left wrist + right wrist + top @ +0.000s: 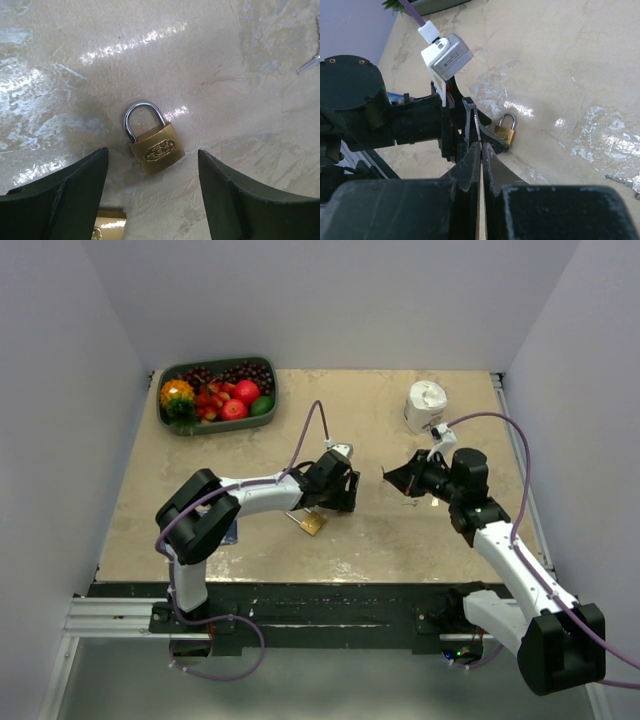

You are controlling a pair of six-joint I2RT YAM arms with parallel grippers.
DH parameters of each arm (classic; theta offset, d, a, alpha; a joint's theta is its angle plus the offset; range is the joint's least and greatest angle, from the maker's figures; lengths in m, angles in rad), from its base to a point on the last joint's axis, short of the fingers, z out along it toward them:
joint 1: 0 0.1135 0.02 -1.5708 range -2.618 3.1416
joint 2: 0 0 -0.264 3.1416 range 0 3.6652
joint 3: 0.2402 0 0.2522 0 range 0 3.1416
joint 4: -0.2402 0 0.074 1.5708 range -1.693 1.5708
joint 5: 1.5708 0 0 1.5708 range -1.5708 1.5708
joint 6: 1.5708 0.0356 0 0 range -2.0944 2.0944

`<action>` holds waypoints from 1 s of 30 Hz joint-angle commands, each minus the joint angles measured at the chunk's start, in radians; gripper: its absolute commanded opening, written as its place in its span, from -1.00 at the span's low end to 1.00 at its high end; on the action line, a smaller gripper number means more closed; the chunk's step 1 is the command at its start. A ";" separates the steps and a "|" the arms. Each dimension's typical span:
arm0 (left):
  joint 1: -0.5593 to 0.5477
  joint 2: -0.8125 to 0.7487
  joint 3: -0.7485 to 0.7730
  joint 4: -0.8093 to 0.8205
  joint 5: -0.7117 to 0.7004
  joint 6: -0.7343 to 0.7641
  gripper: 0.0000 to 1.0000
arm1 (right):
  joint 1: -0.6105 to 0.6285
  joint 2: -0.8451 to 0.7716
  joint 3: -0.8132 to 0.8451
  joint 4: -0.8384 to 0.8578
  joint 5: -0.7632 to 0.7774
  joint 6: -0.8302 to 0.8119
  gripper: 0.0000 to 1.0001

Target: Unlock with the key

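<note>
The beige table [380, 540] carries everything. A tray of fruit [217, 395] sits at its far left corner and a white roll-like thing [426, 405] at the far right. Both arms reach toward the middle.

The left gripper [152, 152] hangs low over a brass padlock [154, 145], its fingers spread wide with one on each side of the body and neither touching it. The padlock lies flat with its shackle closed. Its keyway is not visible. A second brass padlock [110, 225] peeks in just nearer than the first.

The right gripper [479, 145] is raised off the table to the right of the left one. Its fingers are pressed almost together on a thin silvery sliver that stands out past the tips. I judge this to be the key [477, 127], seen edge-on. A few loose silvery keys [624, 180] also lie on the table, well apart from the padlock.

The step in hand looks like securing the padlock so the key can go in. To do it well:
- The left fingers should close squarely on the two narrow sides of the brass body, not on the shackle.
- They should then tip or lift the body until its bottom end faces the right arm.
- The key is tiny and held only at its head, so it needs a straight, slow approach.
- Its blade should be lined up with the slot before any push, since a skewed push could twist it in the pinch or knock it out.
</note>
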 commanded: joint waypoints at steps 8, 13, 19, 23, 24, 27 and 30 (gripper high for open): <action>-0.073 0.121 0.183 -0.219 -0.189 -0.005 0.23 | -0.002 -0.028 -0.018 0.044 0.019 0.015 -1.00; -0.079 0.135 0.208 -0.314 -0.263 0.002 0.18 | 0.000 -0.041 -0.032 0.061 0.015 0.027 -1.00; -0.090 0.147 0.211 -0.333 -0.281 0.008 0.11 | 0.001 -0.051 -0.043 0.072 0.010 0.036 -1.00; -0.093 0.155 0.212 -0.313 -0.283 0.027 0.09 | 0.000 -0.056 -0.044 0.072 0.007 0.040 -1.00; -0.093 0.152 0.208 -0.297 -0.277 0.038 0.08 | 0.000 -0.056 -0.047 0.073 0.007 0.040 -1.00; -0.093 0.149 0.203 -0.258 -0.264 0.059 0.08 | 0.000 -0.059 -0.053 0.076 0.004 0.043 -1.00; -0.093 0.166 0.215 -0.248 -0.242 0.074 0.08 | 0.000 -0.059 -0.056 0.075 0.002 0.047 -1.00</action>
